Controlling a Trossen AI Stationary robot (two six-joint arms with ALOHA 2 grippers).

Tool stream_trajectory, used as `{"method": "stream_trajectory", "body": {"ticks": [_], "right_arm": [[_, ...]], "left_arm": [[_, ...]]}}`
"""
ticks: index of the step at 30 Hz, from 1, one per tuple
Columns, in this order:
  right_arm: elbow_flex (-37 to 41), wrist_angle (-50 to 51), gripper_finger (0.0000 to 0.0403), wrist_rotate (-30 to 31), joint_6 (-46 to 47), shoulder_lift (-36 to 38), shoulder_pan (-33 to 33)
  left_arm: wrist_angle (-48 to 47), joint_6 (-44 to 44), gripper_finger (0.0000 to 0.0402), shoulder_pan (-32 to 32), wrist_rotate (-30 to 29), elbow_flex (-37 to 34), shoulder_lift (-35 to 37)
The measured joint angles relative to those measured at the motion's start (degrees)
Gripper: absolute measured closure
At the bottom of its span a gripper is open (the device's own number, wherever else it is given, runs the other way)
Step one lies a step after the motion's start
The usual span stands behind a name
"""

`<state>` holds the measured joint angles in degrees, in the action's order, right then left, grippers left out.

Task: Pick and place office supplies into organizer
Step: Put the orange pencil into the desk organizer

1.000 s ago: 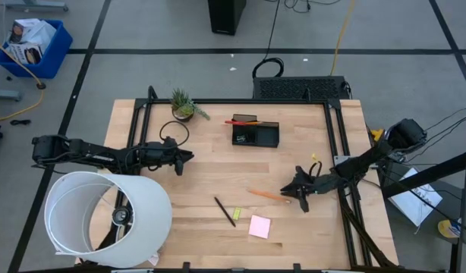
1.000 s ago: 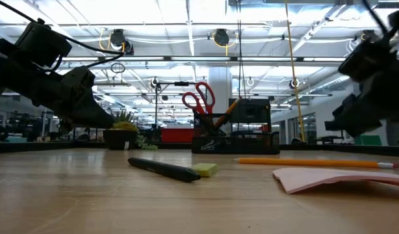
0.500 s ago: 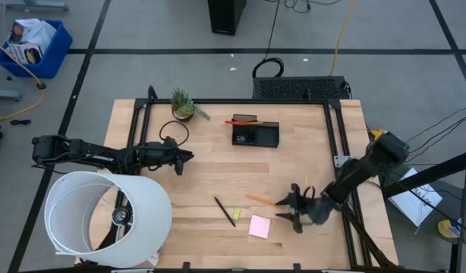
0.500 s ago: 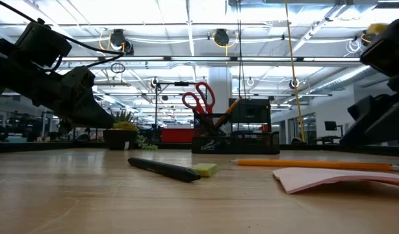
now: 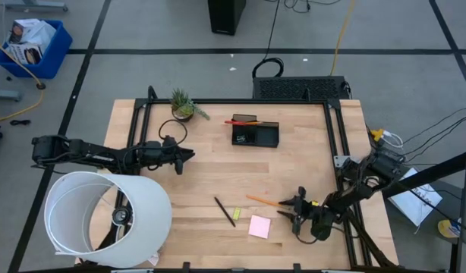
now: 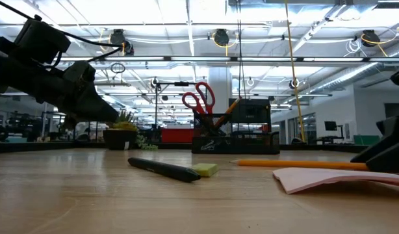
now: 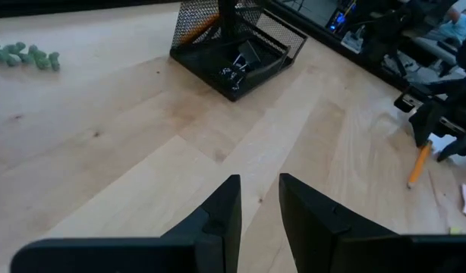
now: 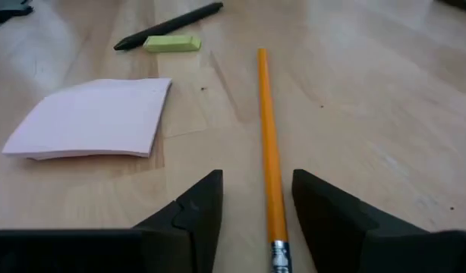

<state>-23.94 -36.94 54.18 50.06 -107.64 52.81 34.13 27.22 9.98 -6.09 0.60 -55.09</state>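
An orange pencil (image 5: pixel 264 200) lies flat on the table. My right gripper (image 8: pixel 257 178) is open and low over the table, one finger on either side of the pencil's eraser end (image 8: pixel 278 250) without touching it. The pink sticky-note pad (image 5: pixel 259 226), black pen (image 5: pixel 224 211) and yellow-green piece (image 5: pixel 237 213) lie just to the left. The dark organizer (image 5: pixel 256 133) stands near the far edge, with red-handled scissors (image 6: pixel 198 97) and a pencil sticking up out of it. My left gripper (image 5: pixel 184 155) hovers left of centre, fingers slightly apart, holding nothing.
A small potted plant (image 5: pixel 183 106) stands at the far left corner. A large white cylinder (image 5: pixel 104 220) lies over the near left corner. Bare wood lies between the organizer and the loose supplies. A black cable loop (image 5: pixel 174 130) lies near the plant.
My right gripper has swung toward the near edge and come down close to the table, turning so that its fingers line up along the pencil at its eraser end. The pencil has shifted slightly toward the near edge, and the other supplies have stayed in place.
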Motion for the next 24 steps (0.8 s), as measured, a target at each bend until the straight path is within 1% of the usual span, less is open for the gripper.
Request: {"method": "stream_trajectory", "body": {"ticks": [8,11,16,20,24], "right_arm": [[0.04,-0.90,0.0250,5.31,3.03,-6.50,1.71],[-0.02,-1.21,0.0250,6.08,2.74,-8.28,1.91],[0.00,-1.36,0.0254,6.24,1.99,-8.45,1.52],[-0.02,-1.02,0.0279,5.44,1.98,-8.45,0.69],[0.00,-1.06,0.0319,5.30,1.95,-8.43,0.34]], "left_arm": [[-0.02,0.00,0.0309,0.00,0.02,0.00,0.00],[-0.06,0.06,0.0309,0.00,0.03,0.00,0.00],[-0.07,0.28,0.0309,0.00,0.24,0.00,0.00],[-0.11,0.26,0.0309,-0.01,0.54,0.00,0.00],[-0.11,0.41,0.0309,0.00,0.90,0.00,0.00]]}}
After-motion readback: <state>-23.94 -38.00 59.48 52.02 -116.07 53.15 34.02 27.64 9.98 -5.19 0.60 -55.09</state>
